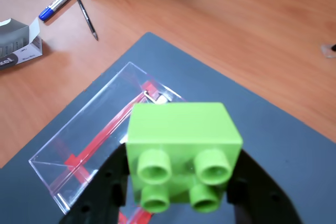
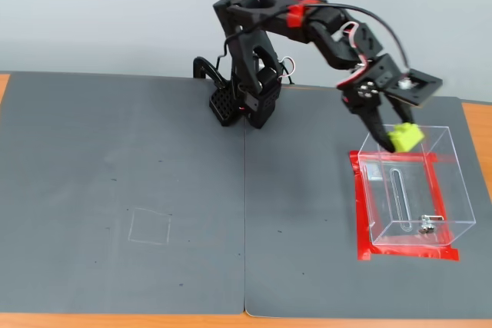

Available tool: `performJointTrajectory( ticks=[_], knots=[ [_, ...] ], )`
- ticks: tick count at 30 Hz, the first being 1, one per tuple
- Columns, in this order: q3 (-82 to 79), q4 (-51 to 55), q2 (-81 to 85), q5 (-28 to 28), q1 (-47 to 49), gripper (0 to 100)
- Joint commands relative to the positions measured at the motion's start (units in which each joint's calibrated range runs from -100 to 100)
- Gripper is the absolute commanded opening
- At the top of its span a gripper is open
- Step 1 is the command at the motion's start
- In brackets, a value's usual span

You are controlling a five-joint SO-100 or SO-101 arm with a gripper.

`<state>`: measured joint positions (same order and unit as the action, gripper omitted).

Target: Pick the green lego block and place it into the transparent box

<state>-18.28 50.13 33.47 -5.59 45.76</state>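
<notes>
The green lego block [image 1: 181,148] fills the lower middle of the wrist view, studs facing the camera, clamped between my gripper's [image 1: 181,182] two black fingers. In the fixed view the same lime block [image 2: 405,137] hangs in my gripper [image 2: 398,137] just above the far left rim of the transparent box [image 2: 415,197]. The box stands on the dark mat at the right, edged with red tape [image 2: 407,253], a slot shape on its floor. From the wrist view the transparent box [image 1: 94,140] lies below and left of the block.
The arm's base [image 2: 242,101] stands at the back centre of the grey mat [image 2: 123,205]. A faint square outline [image 2: 150,226] marks the mat's left half. In the wrist view a blue marker [image 1: 58,2], a pen [image 1: 86,17] and a small carton [image 1: 18,45] lie on the wooden desk.
</notes>
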Motion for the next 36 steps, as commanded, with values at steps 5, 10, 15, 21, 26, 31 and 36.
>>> performJointTrajectory(
  ticks=[5, 10, 15, 21, 26, 31, 36],
  knots=[
    [11.3, -0.3, -11.6, 0.2, 4.9, 4],
    [14.8, -0.2, -16.9, 0.2, 6.6, 4],
    [15.6, -0.2, -21.2, 0.2, 7.5, 4],
    [16.6, -0.2, -24.6, 0.1, 8.5, 4],
    [16.6, -0.2, -25.7, -0.1, 8.9, 4],
    [18.4, -0.2, -26.7, 0.1, 9.3, 13],
    [19.9, -0.2, -27.8, 0.1, 9.5, 19]
  ],
)
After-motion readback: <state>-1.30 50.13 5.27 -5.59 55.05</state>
